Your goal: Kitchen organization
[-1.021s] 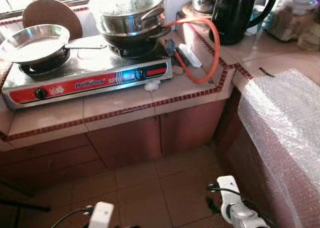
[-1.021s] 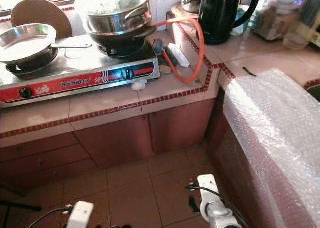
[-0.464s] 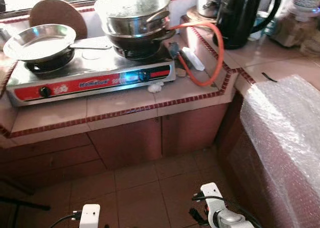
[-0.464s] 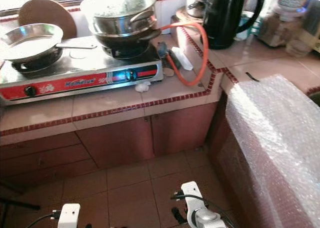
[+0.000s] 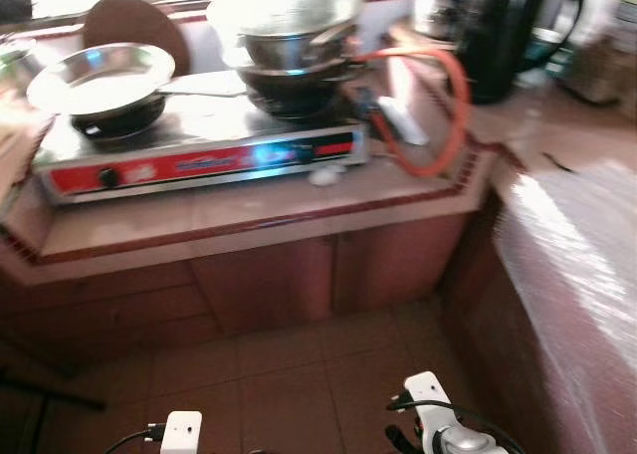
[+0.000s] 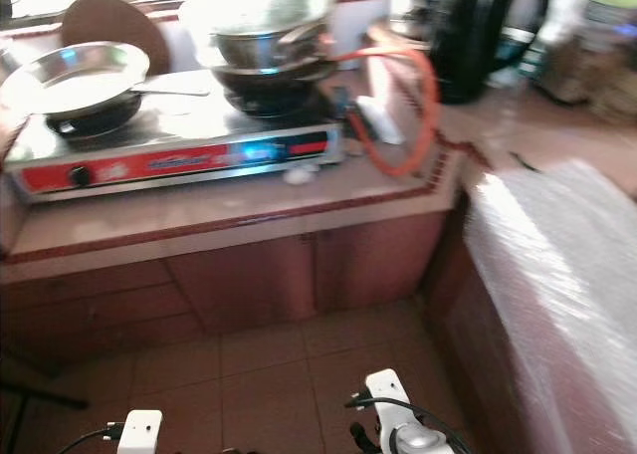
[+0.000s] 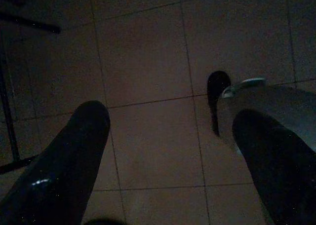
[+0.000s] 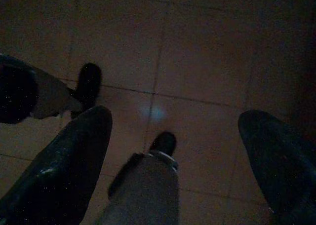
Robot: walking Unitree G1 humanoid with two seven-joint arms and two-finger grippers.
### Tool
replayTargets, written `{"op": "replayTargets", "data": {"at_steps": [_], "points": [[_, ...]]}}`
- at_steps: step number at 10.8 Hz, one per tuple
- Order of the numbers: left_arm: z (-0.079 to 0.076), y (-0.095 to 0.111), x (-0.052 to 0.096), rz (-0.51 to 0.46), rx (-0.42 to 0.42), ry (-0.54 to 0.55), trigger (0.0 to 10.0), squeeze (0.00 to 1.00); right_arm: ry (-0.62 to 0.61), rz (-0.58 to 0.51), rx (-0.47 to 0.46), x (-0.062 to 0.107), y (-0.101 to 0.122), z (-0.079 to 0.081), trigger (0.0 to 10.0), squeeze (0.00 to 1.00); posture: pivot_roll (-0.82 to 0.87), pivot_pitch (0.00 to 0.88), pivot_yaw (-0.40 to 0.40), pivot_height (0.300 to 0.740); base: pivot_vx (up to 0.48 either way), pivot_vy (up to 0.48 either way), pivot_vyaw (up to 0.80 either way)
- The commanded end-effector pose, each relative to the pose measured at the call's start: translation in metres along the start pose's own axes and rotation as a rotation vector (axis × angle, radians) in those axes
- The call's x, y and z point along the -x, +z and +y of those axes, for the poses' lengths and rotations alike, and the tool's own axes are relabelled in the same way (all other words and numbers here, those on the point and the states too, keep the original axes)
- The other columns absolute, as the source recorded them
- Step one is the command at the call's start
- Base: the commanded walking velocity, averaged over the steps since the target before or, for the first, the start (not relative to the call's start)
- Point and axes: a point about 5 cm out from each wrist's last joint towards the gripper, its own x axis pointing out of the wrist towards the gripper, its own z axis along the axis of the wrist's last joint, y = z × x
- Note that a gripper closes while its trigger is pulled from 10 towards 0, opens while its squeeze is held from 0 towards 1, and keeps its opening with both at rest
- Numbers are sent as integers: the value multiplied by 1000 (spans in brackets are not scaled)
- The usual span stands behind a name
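A steel gas stove [image 5: 204, 145] with a red front stands on the tiled counter [image 5: 239, 210]. An empty steel frying pan [image 5: 100, 79] rests on its left burner. Stacked steel pots [image 5: 289, 26] sit on the right burner. An orange gas hose [image 5: 443, 106] loops off the stove's right end. A black kettle [image 5: 513, 36] stands at the back right. Both arms hang low over the floor. My left gripper [image 7: 170, 119] is open with nothing between its fingers, and my right gripper [image 8: 175, 121] is open too. The eye views are blurred.
A bubble-wrapped block [image 5: 582, 275] fills the right side beside the counter corner. A round wooden board [image 5: 134, 21] leans behind the pan. Brown cabinet doors [image 5: 299, 280] run under the counter. Red floor tiles [image 5: 299, 374] lie in front of me.
The whole picture has slid to the right and blurred, so the camera has turned. The stove, pots and kettle stay in place. Both arms still hang low.
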Motion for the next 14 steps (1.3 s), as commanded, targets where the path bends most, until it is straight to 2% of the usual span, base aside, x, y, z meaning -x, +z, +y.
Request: {"op": "replayTargets", "data": {"at_steps": [1,4,12,14], "points": [[4,-4,1,15,-17,7,10000,0,6,4,7,-1,-3,5,10000,0,-46,72,44,740,0,442,0],[3,-6,1,22,-35,0,10000,0,9,17,22,-1,-7,8,10000,0,-43,75,42,740,0,436,0],[3,-12,2,37,-63,2,10000,0,19,19,72,-2,-2,11,10000,0,-35,77,38,740,0,442,0],[2,-12,2,30,-62,-7,10000,0,20,20,83,-2,-3,11,10000,0,-34,76,35,740,0,0,0]]}}
